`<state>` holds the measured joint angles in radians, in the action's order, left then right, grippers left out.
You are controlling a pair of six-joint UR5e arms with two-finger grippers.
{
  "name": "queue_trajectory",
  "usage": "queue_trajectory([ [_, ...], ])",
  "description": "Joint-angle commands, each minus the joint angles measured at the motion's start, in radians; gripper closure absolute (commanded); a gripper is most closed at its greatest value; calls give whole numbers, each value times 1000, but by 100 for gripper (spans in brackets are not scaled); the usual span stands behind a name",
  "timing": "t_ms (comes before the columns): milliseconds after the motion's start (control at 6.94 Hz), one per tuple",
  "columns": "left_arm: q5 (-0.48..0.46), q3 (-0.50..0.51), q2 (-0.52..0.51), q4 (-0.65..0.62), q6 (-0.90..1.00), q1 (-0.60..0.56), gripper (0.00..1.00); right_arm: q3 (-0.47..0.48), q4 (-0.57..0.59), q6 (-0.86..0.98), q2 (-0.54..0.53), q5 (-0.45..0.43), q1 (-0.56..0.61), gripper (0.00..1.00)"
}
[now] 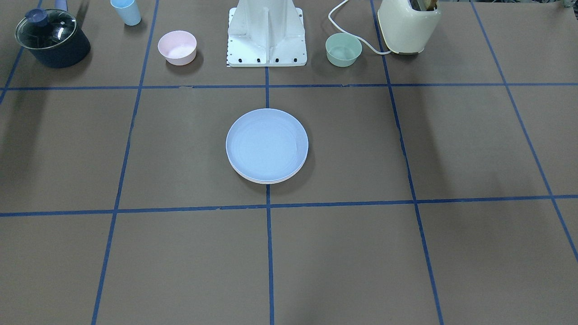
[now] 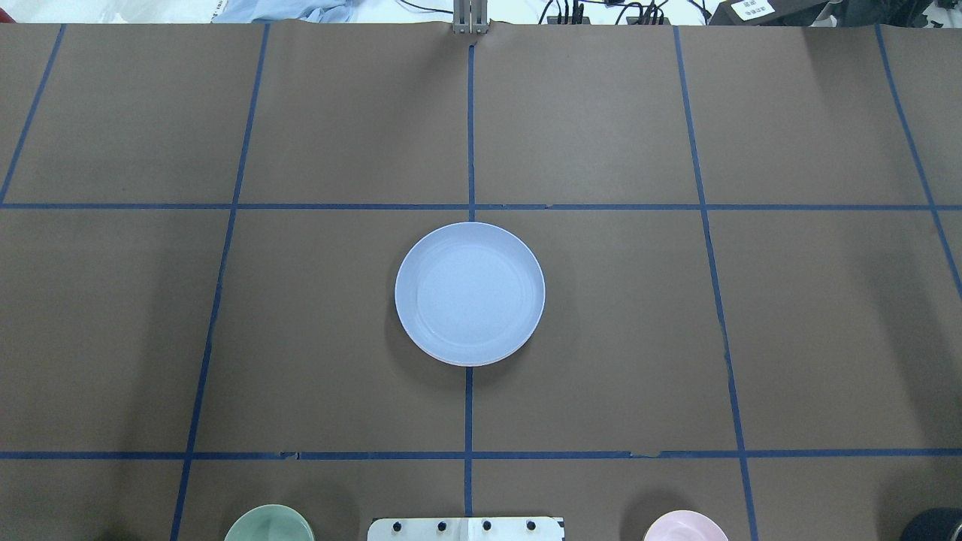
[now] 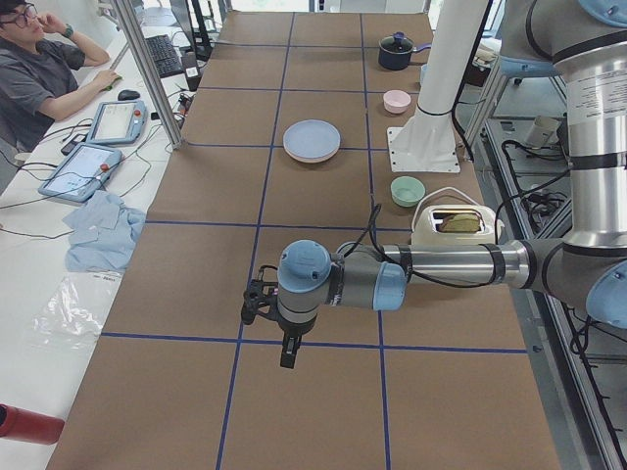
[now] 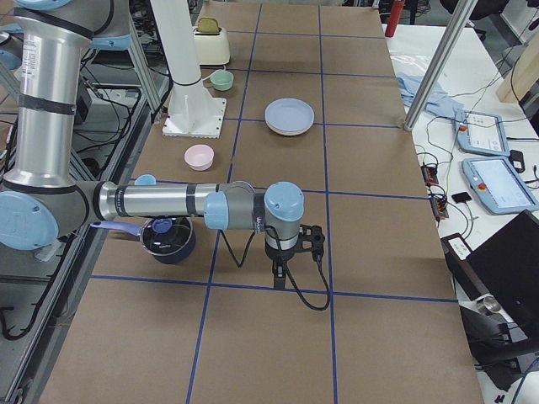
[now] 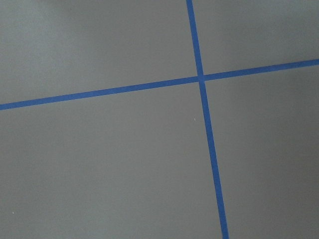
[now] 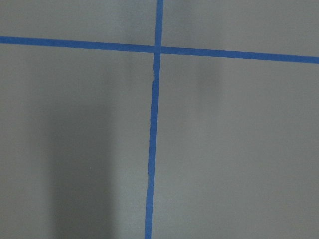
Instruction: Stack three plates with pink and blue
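**Blue plate seen topping a finished-looking pile, both arms held clear**

Brown paper crossed by blue tape (image 2: 470,128) covers the table (image 2: 601,338), taken here from the robot's left end to its right. Nearest, the left gripper (image 3: 287,358) is hung high over bare paper, well apart from all the ware, presumably so that the middle is kept free. Whether its fingers are parted or closed cannot be told.

Farther on, the toaster (image 3: 449,223) and the green bowl (image 3: 408,190) are set beside the base (image 1: 267,45).

At the table's middle the three plates (image 1: 267,146) are nested into one pile astride a tape line, a spot judged to be within reach of either arm. The blue plate (image 2: 470,293) is seen on top, matte, round and shallow. Two paler rims are shown beneath it, their colours too faint to be sorted.

Beyond are placed the pink bowl (image 3: 397,101) and the pot (image 3: 396,51). Farthest, the right gripper (image 4: 279,279) is likewise hung over bare paper, and its state cannot be told either.
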<state>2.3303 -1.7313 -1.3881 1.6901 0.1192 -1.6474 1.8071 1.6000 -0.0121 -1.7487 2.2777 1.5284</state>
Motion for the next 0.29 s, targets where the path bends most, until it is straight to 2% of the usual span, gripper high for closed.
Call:
queue_trajectory([
  [0, 0, -1, 4, 0, 0, 0, 0, 0, 0, 0, -2, 35, 1, 0],
  [144, 0, -1, 4, 0, 0, 0, 0, -2, 0, 0, -3, 37, -1, 0],
])
